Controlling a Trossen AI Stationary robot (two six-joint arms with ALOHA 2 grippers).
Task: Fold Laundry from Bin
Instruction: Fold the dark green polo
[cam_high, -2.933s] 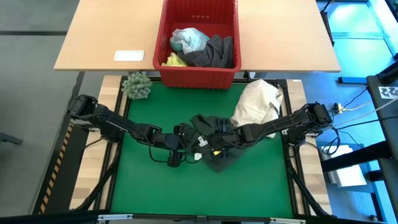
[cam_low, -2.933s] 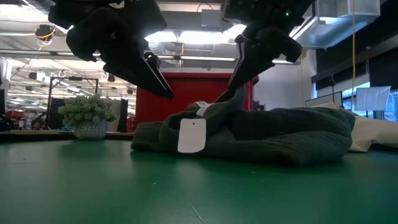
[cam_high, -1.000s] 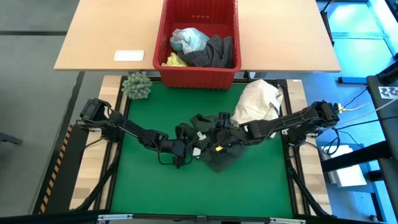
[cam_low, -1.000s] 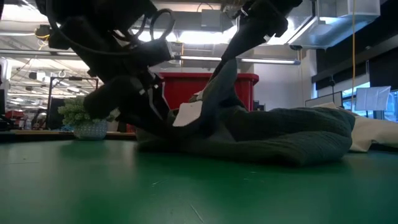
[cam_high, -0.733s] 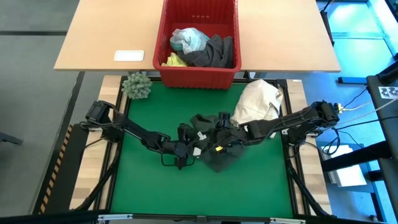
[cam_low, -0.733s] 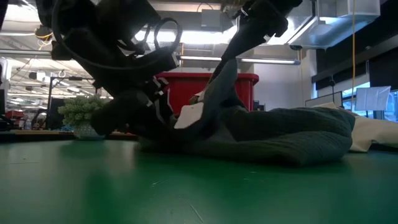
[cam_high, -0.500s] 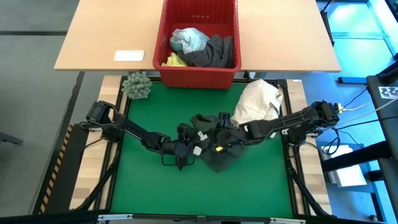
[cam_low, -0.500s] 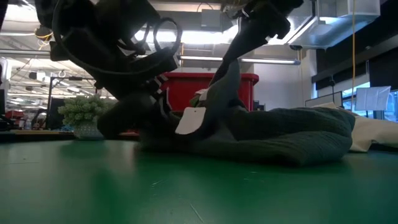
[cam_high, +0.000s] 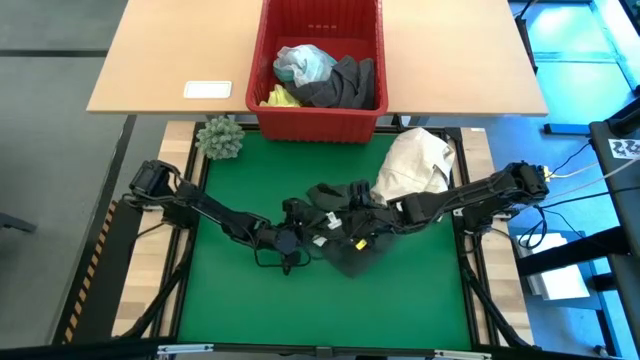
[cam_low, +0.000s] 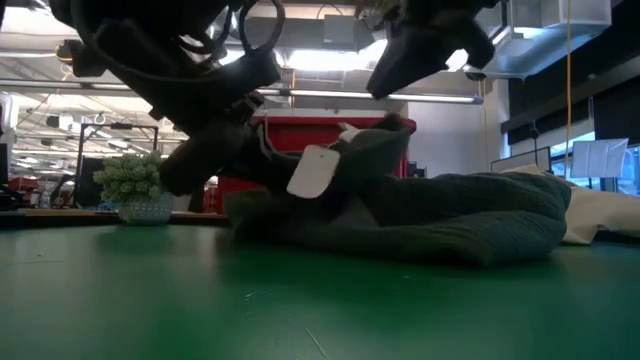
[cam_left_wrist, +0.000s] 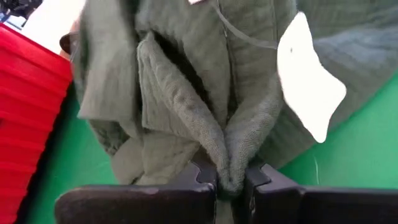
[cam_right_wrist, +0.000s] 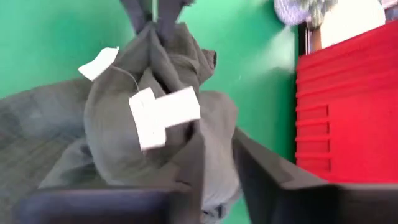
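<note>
Left wrist view: left gripper (cam_left_wrist: 231, 180) was pinched on crumpled dark green-black cloth garment (cam_high: 345, 225); right gripper (cam_right_wrist: 214, 165) stood part-open, empty above the garment. Spreading step; next likely needs right regrasp.

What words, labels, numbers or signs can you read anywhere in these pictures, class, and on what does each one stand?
None can be read.
White tags on the dark green garment: blank or too blurred.
White card on the wooden table: too small.
Black-and-white marker at the right edge: pattern only, no words.
</note>
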